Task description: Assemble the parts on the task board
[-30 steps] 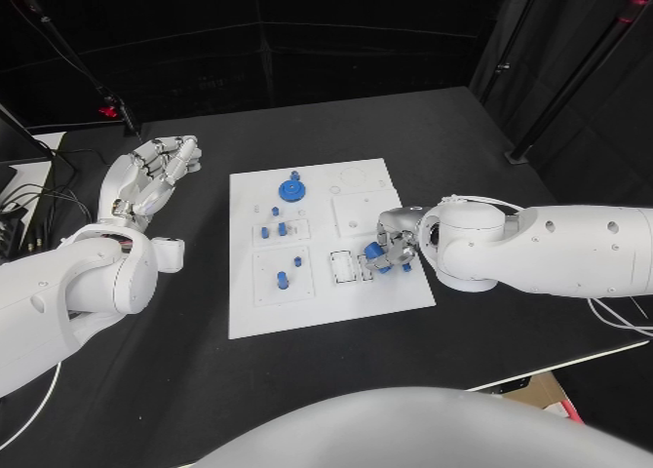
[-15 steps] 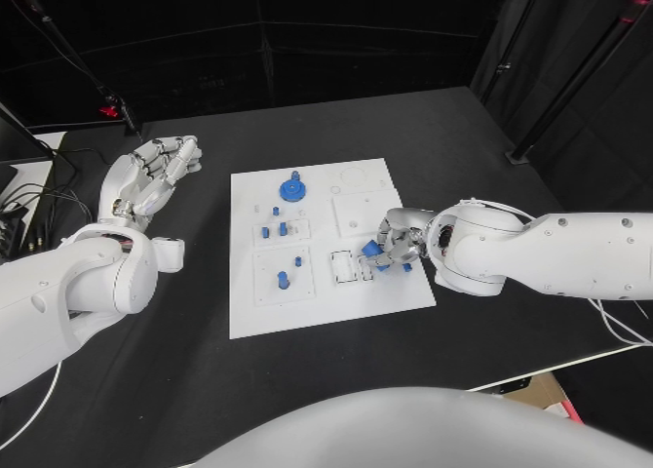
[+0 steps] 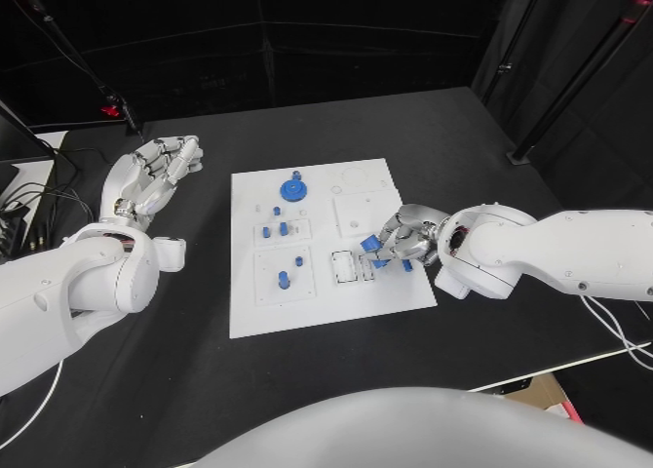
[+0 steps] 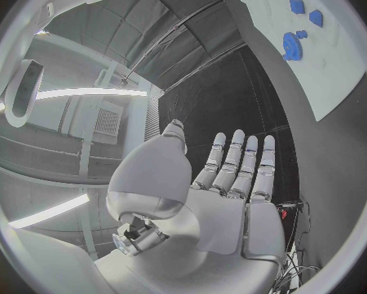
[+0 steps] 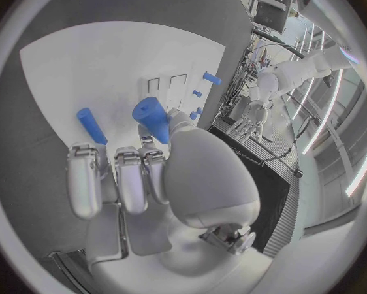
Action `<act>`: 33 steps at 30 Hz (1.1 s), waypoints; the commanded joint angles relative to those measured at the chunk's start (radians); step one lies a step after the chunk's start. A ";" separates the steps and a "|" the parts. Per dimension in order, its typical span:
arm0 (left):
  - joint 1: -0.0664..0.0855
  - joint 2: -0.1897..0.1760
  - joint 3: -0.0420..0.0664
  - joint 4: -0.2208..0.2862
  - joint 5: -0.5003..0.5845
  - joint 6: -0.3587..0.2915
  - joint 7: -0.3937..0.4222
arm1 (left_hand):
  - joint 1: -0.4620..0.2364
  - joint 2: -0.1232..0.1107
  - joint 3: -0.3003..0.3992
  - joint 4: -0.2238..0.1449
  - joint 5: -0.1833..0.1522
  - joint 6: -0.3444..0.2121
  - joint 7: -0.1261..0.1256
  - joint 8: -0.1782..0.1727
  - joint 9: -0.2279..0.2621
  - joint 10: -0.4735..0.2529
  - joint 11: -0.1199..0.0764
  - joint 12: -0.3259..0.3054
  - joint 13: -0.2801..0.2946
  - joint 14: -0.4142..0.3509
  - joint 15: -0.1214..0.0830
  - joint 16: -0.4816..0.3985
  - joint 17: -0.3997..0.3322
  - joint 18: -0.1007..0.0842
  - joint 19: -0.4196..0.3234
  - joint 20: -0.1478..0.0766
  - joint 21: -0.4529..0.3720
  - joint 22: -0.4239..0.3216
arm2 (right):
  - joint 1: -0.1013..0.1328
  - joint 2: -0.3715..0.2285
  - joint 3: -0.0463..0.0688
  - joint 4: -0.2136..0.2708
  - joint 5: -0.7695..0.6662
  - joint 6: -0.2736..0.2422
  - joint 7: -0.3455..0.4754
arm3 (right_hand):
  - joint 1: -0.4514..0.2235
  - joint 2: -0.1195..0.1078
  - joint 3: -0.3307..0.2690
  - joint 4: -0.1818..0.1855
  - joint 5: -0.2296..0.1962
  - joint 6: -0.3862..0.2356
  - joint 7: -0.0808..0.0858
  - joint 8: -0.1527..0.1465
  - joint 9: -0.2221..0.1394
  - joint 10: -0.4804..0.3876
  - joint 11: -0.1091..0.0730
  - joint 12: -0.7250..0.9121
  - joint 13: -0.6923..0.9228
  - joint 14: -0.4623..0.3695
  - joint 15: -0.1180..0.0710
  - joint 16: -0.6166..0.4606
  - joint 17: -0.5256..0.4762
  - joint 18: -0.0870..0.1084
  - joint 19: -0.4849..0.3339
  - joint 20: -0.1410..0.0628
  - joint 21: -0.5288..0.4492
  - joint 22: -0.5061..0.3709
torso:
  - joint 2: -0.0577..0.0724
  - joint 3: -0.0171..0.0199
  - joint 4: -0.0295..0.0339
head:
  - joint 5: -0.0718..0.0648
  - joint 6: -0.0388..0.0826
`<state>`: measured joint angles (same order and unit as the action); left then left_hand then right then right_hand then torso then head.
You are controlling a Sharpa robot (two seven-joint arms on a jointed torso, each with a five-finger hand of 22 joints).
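On black tabletop [image 3: 200, 380], right hand [image 3: 400, 241] pinches a stubby blue plastic peg [image 5: 153, 118] over the white task board [image 3: 320, 307], likely needing alignment with a socket; left hand [image 3: 155, 172] lies open, fingers straight and together.

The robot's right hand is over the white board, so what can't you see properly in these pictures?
- Head view: the right hand covers the task board beneath it, so any slot under the blue part is hidden.
- Head view: the small blue pieces are too small to tell their shapes.
- Right wrist view: the fingers hide the board under them.
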<state>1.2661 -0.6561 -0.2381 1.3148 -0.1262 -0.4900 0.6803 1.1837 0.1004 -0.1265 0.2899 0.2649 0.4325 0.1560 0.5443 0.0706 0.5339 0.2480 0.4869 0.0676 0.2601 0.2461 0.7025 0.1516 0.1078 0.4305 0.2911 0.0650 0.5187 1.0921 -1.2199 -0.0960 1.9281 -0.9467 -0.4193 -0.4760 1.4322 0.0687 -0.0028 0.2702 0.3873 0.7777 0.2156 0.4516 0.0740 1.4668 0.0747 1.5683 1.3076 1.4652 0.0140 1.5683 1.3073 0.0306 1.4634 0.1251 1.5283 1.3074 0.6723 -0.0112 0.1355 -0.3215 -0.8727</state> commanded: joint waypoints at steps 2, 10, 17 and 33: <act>0.001 0.004 0.001 -0.002 0.002 0.009 0.066 | 0.001 0.009 -0.006 0.002 0.005 -0.009 0.132 0.006 -0.001 -0.005 0.000 0.006 -0.002 -0.007 0.002 0.005 -0.002 -0.010 -0.005 0.000 0.005 -0.002 | 0.009 -0.011 0.001 0.016 0.199 -0.043 0.108 | 0.001 -0.007 -0.002 0.009 0.009 0.106 -0.075 -0.020 -0.002 0.104 -0.003 0.003 0.263 0.106 -0.004 0.002 0.264 -0.014 0.074 -0.007 -0.010 0.237 | 0.000 0.0001 0.0027 | -0.002 0.000; 0.001 0.013 0.001 -0.006 0.002 0.012 0.065 | 0.003 0.010 -0.007 0.001 0.006 -0.009 0.132 0.008 -0.001 -0.002 0.000 0.010 -0.001 -0.007 0.002 0.007 -0.004 -0.010 -0.005 0.000 0.005 -0.002 | 0.019 0.023 0.001 0.003 0.346 0.051 0.101 | -0.019 -0.007 -0.017 0.017 0.021 0.113 -0.071 -0.034 -0.002 0.104 0.001 0.003 0.263 0.106 -0.001 0.002 0.264 -0.013 0.071 -0.005 -0.014 0.235 | 0.001 0.0002 0.0024 | 0.009 0.000; 0.001 0.015 0.001 -0.004 0.002 0.013 0.064 | 0.004 0.011 -0.008 0.001 0.006 -0.008 0.132 0.009 -0.001 0.000 0.000 0.012 -0.001 -0.007 0.002 0.009 -0.006 -0.010 -0.005 0.000 0.005 -0.002 | 0.020 0.061 0.001 -0.031 0.356 0.102 0.056 | -0.040 -0.002 -0.032 0.019 0.014 0.118 -0.071 -0.044 -0.002 0.104 0.001 0.003 0.263 0.106 0.001 0.002 0.264 -0.013 0.071 -0.004 -0.015 0.234 | 0.002 0.0007 0.0016 | 0.021 0.000; 0.001 0.014 0.001 -0.007 0.002 0.015 0.063 | 0.004 0.011 -0.009 0.002 0.006 -0.009 0.132 0.009 -0.001 0.000 0.000 0.012 -0.001 -0.008 0.002 0.009 -0.006 -0.010 -0.006 0.000 0.005 -0.003 | 0.020 0.090 0.001 -0.041 0.256 0.091 0.017 | -0.069 0.012 -0.053 0.020 0.007 0.123 -0.070 -0.058 -0.001 0.104 0.002 0.003 0.263 0.106 0.002 0.002 0.264 -0.012 0.070 -0.002 -0.018 0.233 | 0.000 0.0006 -0.0001 | 0.028 0.000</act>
<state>1.2659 -0.6422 -0.2381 1.3076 -0.1260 -0.4846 0.6803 1.1876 0.1044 -0.1282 0.2917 0.2647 0.4325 0.1560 0.5483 0.0707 0.5339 0.2480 0.4948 0.0676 0.2601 0.2461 0.7064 0.1464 0.1077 0.4305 0.2912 0.0650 0.5176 1.1111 -1.1296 -0.0951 1.8839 -0.6606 -0.3297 -0.4445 1.3707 0.0791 -0.0509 0.2896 0.3967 0.8372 0.2022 0.3969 0.0722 1.4669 0.0750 1.5683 1.3076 1.4652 0.0141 1.5683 1.3079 0.0305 1.4633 0.1252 1.5170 1.3073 0.6731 -0.0114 0.1357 -0.2937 -0.8728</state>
